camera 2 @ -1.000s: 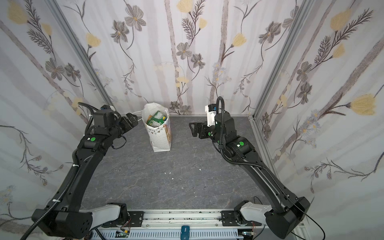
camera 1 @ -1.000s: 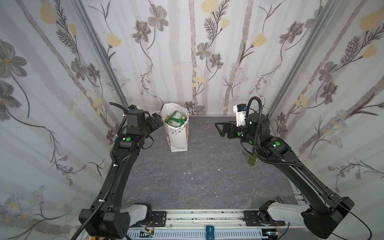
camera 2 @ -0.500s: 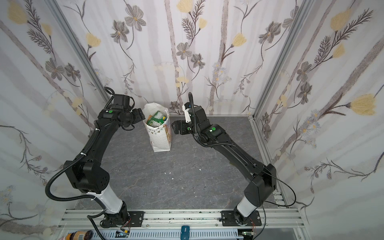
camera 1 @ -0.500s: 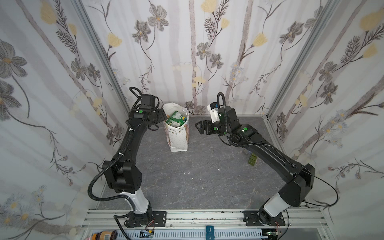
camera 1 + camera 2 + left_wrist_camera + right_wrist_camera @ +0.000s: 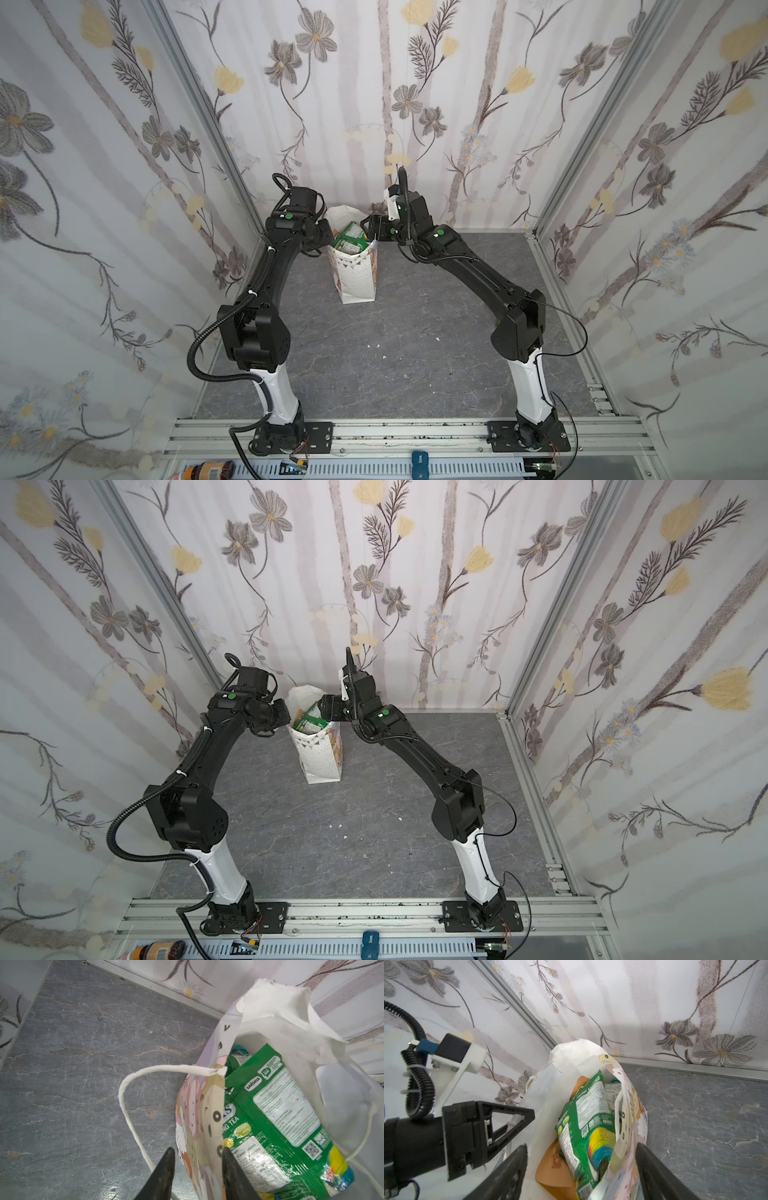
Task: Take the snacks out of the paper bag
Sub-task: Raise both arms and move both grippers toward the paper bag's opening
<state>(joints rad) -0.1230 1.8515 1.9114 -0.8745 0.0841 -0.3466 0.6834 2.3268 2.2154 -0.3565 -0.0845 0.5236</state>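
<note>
The paper bag point(image 5: 357, 274) point(image 5: 322, 758) stands upright at the back of the grey table, its mouth open. Green snacks point(image 5: 349, 239) point(image 5: 280, 1105) point(image 5: 587, 1118) stick up inside it, beside a tan-orange pouch point(image 5: 552, 1169) and a bit of a teal packet point(image 5: 239, 1051). My left gripper point(image 5: 326, 237) point(image 5: 197, 1150) straddles the bag's left wall point(image 5: 199, 1126), one finger outside and one inside, with a gap still showing. My right gripper point(image 5: 372, 226) point(image 5: 581, 1147) hangs wide open over the bag's mouth, holding nothing. What lies deeper in the bag is hidden.
The bag's white cord handle point(image 5: 128, 1084) loops out beside my left fingers. The flowered rear wall point(image 5: 374, 124) stands close behind the bag. Small white crumbs point(image 5: 376, 345) lie on the table point(image 5: 415, 332). A jar point(image 5: 203, 471) lies below the front rail.
Both grippers have moved in to the bag's mouth from either side. The left jaws have narrowed round the bag's left wall. The right jaws have narrowed a little.
</note>
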